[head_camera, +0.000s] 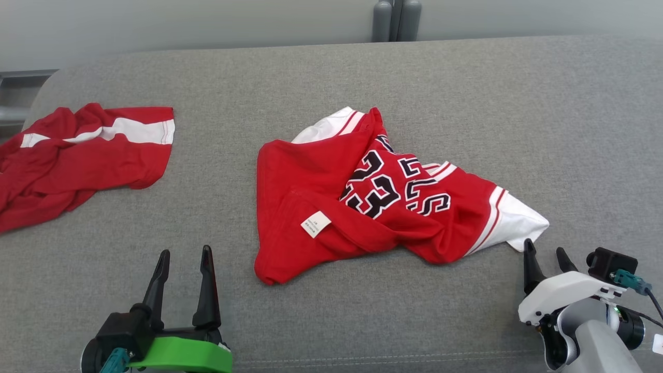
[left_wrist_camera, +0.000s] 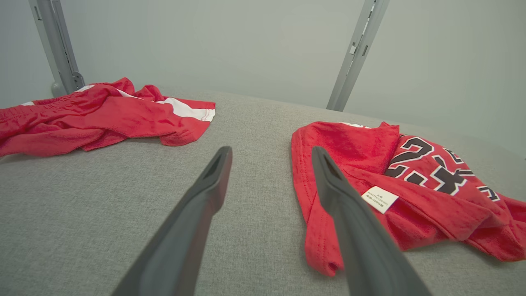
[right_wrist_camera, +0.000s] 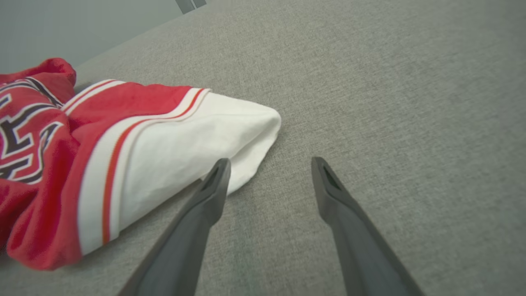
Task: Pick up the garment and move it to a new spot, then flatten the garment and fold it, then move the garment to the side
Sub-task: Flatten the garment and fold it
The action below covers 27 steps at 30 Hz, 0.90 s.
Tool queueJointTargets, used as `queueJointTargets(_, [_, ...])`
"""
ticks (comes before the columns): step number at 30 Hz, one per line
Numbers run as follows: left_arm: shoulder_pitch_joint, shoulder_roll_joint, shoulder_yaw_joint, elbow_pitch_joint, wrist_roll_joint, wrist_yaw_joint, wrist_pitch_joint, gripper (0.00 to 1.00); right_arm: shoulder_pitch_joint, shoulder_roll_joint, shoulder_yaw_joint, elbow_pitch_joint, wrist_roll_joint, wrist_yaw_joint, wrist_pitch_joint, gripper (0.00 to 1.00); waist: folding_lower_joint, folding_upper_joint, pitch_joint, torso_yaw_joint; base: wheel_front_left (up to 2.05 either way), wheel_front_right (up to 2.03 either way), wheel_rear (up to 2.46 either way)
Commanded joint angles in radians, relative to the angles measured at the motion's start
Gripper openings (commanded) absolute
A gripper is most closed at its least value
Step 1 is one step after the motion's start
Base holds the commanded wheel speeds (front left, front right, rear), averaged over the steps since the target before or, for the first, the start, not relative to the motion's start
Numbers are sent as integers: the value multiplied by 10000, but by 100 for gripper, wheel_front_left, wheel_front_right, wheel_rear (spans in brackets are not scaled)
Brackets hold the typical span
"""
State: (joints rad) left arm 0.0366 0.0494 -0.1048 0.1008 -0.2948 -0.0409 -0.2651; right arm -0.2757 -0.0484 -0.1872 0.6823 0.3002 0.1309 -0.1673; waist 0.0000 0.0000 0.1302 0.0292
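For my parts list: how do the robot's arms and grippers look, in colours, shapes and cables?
The left gripper has two long, dark, tapering fingers on a black base and a bright green housing with a teal connector. The right gripper has like fingers, a white shell, a grey forearm, a black box, a teal plug and a black cable.

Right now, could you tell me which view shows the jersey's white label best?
The left wrist view: the label is close and large. The head view shows it smaller; the right wrist view shows the jersey's white sleeve.
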Motion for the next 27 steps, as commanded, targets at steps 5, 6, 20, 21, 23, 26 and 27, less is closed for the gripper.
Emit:
queueJointTargets(5, [-177,24,-32,30,28,5,-2,100,-604,-35,33,1005,-177,-3,74,100,0,0,228,351,0,0,0])
queueJointTargets(6, [-177,24,-34,32,21,4,-2,100,-668,-31,54,1190,-231,-2,115,100,0,0,233,380,0,0,0])
queueJointTargets(20, [-149,22,-42,48,47,-1,-2,100,-1704,-114,663,2709,-287,-3,-282,0,0,0,247,511,0,0,0])
queueJointTargets(21, [-121,22,-44,46,50,-4,-2,100,-1704,-151,715,2662,-179,-2,-347,0,0,0,231,498,0,0,0])
queueJointTargets(23, [-61,22,-55,26,45,-2,-2,100,-1606,-172,884,2444,93,-2,-448,0,0,0,197,458,0,0,0])
queueJointTargets(26, [8,20,-109,2,-9,-28,-2,100,-1277,-305,1270,1877,615,-2,-454,0,0,0,137,351,0,0,0])
queueJointTargets(27, [24,22,-120,-8,-30,-25,-2,100,-1139,-371,1416,1607,815,-2,-404,0,0,0,120,300,0,0,0])
